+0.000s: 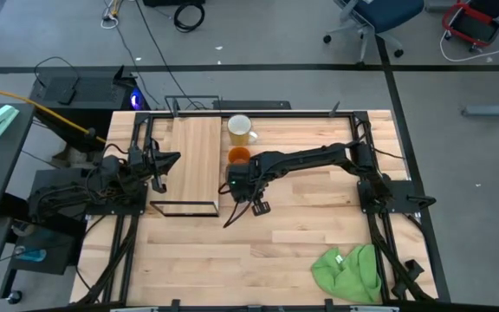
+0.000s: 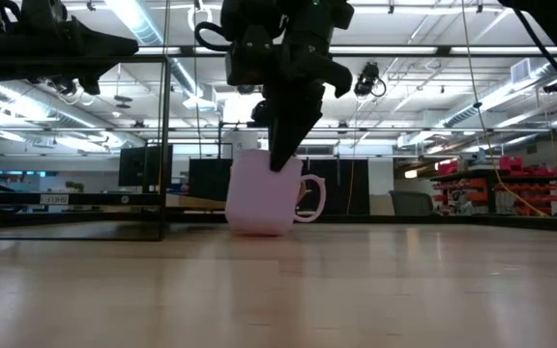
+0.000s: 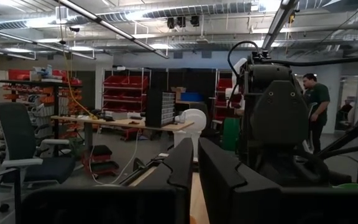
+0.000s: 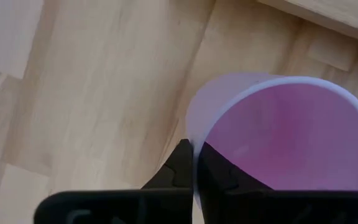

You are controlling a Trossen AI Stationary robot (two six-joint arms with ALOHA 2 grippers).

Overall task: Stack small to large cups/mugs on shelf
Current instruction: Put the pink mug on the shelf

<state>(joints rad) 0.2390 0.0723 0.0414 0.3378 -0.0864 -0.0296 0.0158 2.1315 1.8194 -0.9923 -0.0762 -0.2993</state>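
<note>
You have three mugs: a cream mug (image 1: pixel 239 129) and an orange mug (image 1: pixel 239 156) beside the shelf (image 1: pixel 195 156), and a purple mug (image 4: pixel 278 134) standing on the table (image 1: pixel 301 234). Your right gripper (image 4: pixel 194 163) pinches the purple mug's rim. Your left gripper (image 3: pixel 194 168) waits nearly closed, empty.
</note>
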